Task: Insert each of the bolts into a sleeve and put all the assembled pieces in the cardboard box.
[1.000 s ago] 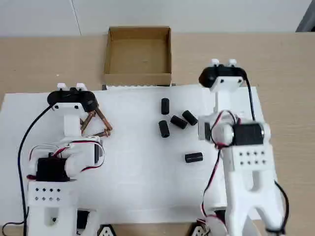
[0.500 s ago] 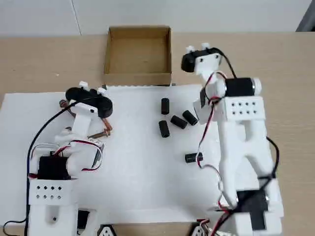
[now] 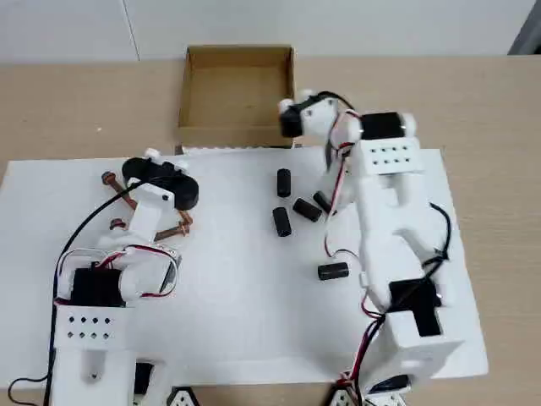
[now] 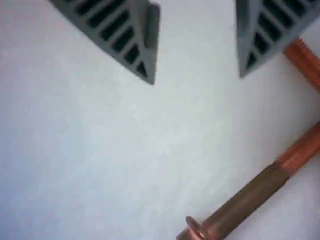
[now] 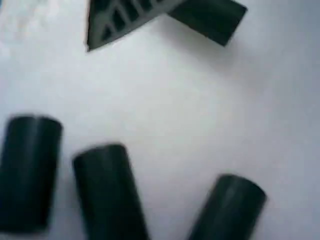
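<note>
Several black sleeves (image 3: 283,180) lie loose in the middle of the white sheet, one (image 3: 332,271) apart and nearer the front. In the right wrist view three sleeves (image 5: 107,195) lie close below one grey finger (image 5: 125,17), with a fourth sleeve (image 5: 210,20) behind it. My right gripper (image 3: 297,127) hangs over the sheet, close by the sleeves. Copper bolts (image 3: 177,224) lie at the left. My left gripper (image 4: 197,55) is open just above the sheet, with one bolt (image 4: 250,200) close by and another (image 4: 305,55) beside a finger.
The white sheet (image 3: 228,313) covers most of the tan table. The open-topped box stands at the sheet's far edge and holds nothing. Both arm bases stand at the front, and the right arm's body (image 3: 389,194) stretches along the right of the sleeves.
My right arm has stretched away from the front and swung left, its head now by the box's near right corner. My left gripper has shifted right and slightly nearer, over the bolts.
</note>
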{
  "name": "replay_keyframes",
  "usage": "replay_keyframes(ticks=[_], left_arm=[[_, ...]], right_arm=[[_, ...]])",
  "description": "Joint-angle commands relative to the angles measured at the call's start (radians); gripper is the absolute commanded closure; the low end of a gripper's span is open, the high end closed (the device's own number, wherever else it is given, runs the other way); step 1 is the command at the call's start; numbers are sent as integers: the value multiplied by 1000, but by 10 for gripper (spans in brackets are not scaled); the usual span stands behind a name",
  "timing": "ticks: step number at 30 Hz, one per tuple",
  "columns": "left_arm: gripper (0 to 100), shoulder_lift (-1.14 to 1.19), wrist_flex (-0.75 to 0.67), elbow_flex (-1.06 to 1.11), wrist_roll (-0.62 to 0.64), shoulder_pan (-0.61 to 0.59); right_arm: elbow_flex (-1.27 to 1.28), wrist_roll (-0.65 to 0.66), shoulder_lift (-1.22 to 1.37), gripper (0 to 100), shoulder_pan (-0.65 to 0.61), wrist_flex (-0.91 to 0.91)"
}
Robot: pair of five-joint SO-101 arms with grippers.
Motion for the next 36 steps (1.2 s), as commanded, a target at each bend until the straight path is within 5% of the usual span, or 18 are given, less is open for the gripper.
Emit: replay_keyframes(ticks=[1,31,36], left_arm=[[895,2,-20,-4,-25,-3],[895,2,-21,-2,-31,3],[895,2,-20,-2,-31,3]], right_arm=[[-74,9,33,875,-33,-7],[-315,55,507,880,-10,-42],[-315,63,521,993,-12,-42]])
